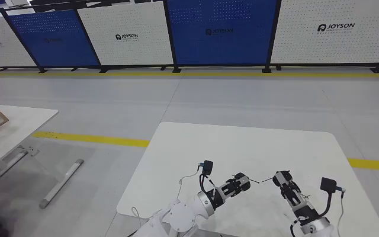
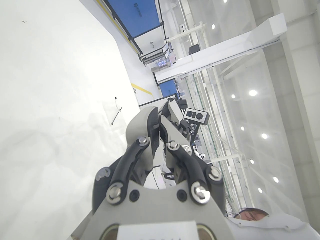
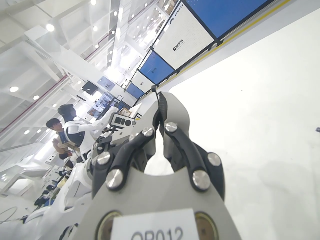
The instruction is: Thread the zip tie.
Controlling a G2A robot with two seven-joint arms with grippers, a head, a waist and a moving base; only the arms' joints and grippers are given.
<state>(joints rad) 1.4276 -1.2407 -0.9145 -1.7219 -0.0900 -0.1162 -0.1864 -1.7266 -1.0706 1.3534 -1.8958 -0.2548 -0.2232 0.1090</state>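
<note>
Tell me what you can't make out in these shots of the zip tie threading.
Top view: zip tie too thin to tell whether it is threaded.
Right wrist view: right gripper hides the strap between its pads; the head and a bit of strap poke out.
Left wrist view: the left gripper is shut; anything pinched is hidden.

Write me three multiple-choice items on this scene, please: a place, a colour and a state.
1. Where is the right gripper? A. Over the table, on the robot's side. B. Over its far edge. C. Over the floor.
2. What colour is the zip tie? A. White. B. Black. C. Yellow.
3. How is the right gripper? A. Wide open. B. Shut on the zip tie. C. Shut, empty.
Answers: 1 A, the top view shows it above the table near the robot; 2 B, it looks black in the right wrist view; 3 B, the tie pokes out between jaws pressed together.
</note>
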